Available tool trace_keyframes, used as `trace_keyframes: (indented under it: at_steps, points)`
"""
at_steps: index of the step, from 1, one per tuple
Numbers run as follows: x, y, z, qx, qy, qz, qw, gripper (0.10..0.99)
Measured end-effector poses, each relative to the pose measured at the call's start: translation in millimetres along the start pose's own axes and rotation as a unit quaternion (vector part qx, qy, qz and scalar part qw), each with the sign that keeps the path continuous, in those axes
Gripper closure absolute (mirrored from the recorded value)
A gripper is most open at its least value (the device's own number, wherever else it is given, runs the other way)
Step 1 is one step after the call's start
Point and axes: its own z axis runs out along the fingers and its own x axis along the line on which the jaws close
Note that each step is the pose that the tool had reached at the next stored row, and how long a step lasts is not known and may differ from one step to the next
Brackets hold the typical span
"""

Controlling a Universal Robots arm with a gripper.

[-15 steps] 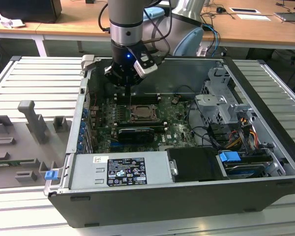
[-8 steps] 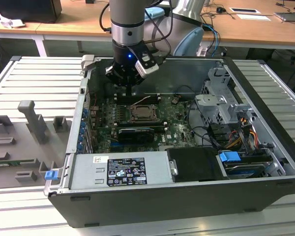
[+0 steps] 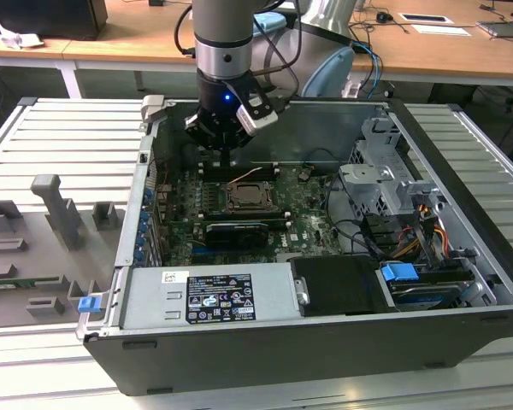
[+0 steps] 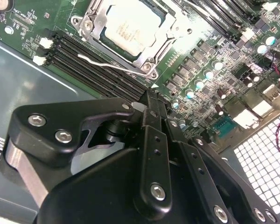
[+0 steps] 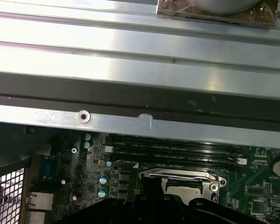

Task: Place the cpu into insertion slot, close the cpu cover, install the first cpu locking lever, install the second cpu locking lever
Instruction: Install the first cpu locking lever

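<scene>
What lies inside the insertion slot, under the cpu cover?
The cpu sits in the insertion slot, its pale metal face showing through the cut-out of the cpu cover, which is closed over it. The frame hides the chip's edges, and the socket contacts beneath are covered.

We saw a green circuit board (image 4: 28,28) with little silver and blue dots on it. The cpu (image 4: 130,23) had a pale silvery face, and the cpu cover (image 4: 147,58) around it was shiny grey. The memory slots (image 4: 91,65) were black with white clips. The hand (image 3: 227,128) was black, with a small blue light above it. The computer case (image 3: 325,363) was dark grey. The table (image 3: 60,141) was light grey with stripes.
</scene>
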Motion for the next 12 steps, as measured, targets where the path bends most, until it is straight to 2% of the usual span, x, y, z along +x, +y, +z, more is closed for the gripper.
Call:
trace_keyframes:
  at_steps: [6, 10, 11, 12]
  points:
    - [-3.4, -0.3, 0.1, 0.0000, 0.0000, 0.000, 1.0000, 0.980]
    - [-11.1, -1.0, 0.7, 0.0001, 0.0000, 0.000, 1.0000, 0.980]
    - [-14.5, -1.4, 1.8, -0.0010, -0.0003, 0.003, 1.0000, 0.980]
    - [-15.5, -1.6, 2.9, -0.0049, -0.0011, 0.010, 0.9999, 0.980]
